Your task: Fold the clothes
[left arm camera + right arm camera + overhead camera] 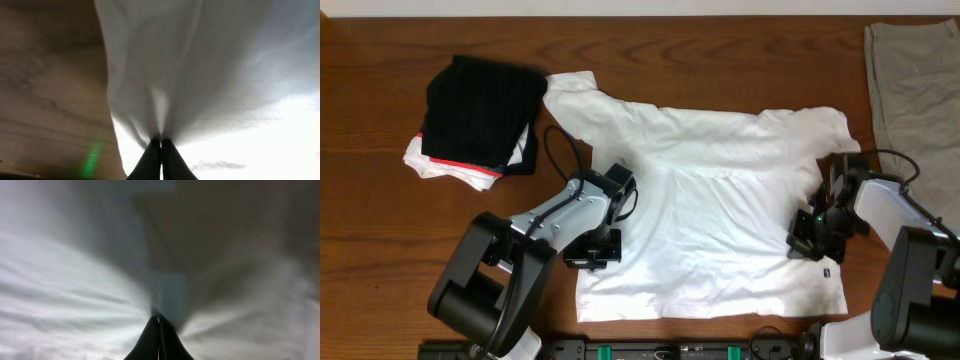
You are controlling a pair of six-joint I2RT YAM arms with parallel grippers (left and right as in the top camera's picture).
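The left pincer [597, 250] is clamped on a pinch of the white T-shirt [720, 200] at its left side edge, and our wrist view shows cloth gathering into the closed tips. The T-shirt lies spread across the middle of the desk [380, 230], hem towards us, with a small dark label showing near its right corner. The right pincer [812, 238] is shut on a small fold near the shirt's right edge.

We judge both grips thin. A quick lift could pull the cloth free, or take up only the top layer so that the layers part. Uneven rises would skew the fold.

At far left, a black folded garment [480, 110] sits against the shirt's left sleeve, so dragging that sleeve could disturb it. At far right, an olive-grey cloth [910, 80] lies close beside the shirt's right sleeve.
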